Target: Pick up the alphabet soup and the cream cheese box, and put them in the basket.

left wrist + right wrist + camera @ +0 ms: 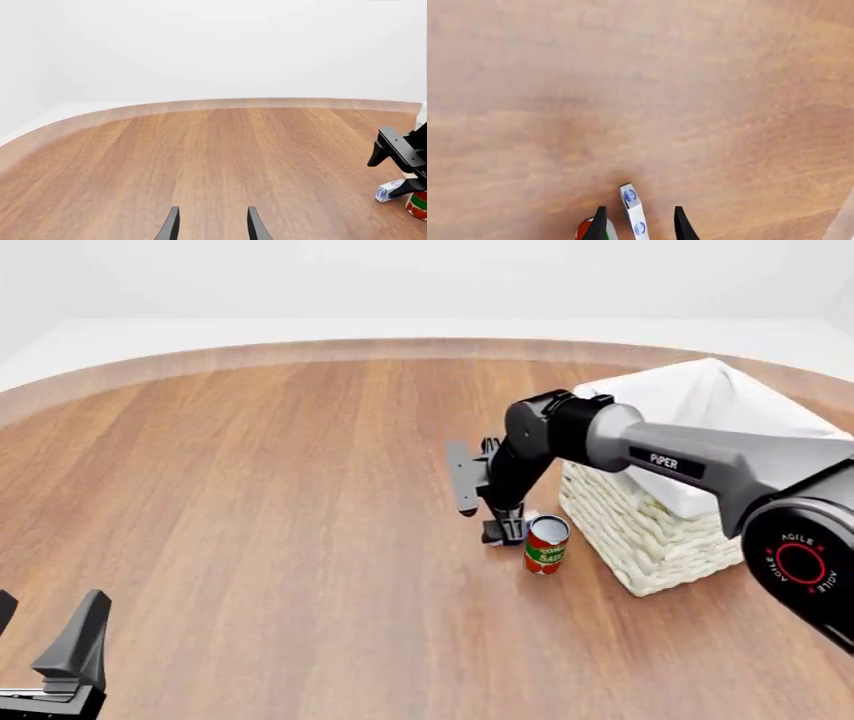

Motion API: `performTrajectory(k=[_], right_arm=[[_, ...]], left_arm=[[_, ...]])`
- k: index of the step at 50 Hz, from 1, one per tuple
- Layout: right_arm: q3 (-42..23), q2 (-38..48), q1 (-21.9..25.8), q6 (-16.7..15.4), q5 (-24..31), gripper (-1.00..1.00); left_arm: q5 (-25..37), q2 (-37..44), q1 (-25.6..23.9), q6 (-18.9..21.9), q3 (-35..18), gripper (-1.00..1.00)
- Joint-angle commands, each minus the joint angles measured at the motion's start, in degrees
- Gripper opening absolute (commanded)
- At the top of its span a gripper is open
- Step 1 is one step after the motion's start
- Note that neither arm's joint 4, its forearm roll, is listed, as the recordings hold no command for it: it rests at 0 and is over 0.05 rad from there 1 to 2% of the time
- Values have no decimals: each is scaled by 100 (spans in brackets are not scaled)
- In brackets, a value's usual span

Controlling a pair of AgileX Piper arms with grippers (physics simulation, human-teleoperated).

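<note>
The cream cheese box (634, 212), white with blue marks, stands on edge on the wood table between the fingers of my right gripper (640, 224), which is open around it without pinching. The left wrist view shows the same box (389, 191) under the right gripper (408, 186). From the front, the right gripper (505, 532) points down at the table just left of the basket (667, 540); there its fingers cover the box. My left gripper (54, 660) hangs open and empty at the near left. The alphabet soup shows in no view.
A red-and-green labelled can (546, 544) stands upright right beside the right gripper's fingers, between them and the basket's near wall. It also shows in the right wrist view, the can (587, 229) touching or nearly touching one finger. The table's curved far edge (400, 345) runs behind.
</note>
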Motion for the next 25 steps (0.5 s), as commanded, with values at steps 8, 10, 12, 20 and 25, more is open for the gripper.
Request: performTrajectory(k=[8, 10, 12, 20, 25], right_arm=[[46, 157, -81, -141, -126, 100], [21, 183, -71, -136, -141, 100], [23, 191, -61, -120, -144, 100], [79, 232, -95, -159, -224, 100], [102, 254, -122, -205, -257, 100]], left_arm=[[-2, 2, -1, 12, -2, 100], [-1, 2, -1, 14, -2, 100], [1, 5, 4, -31, -2, 100], [1, 2, 2, -13, -2, 100], [0, 3, 2, -18, -1, 100]])
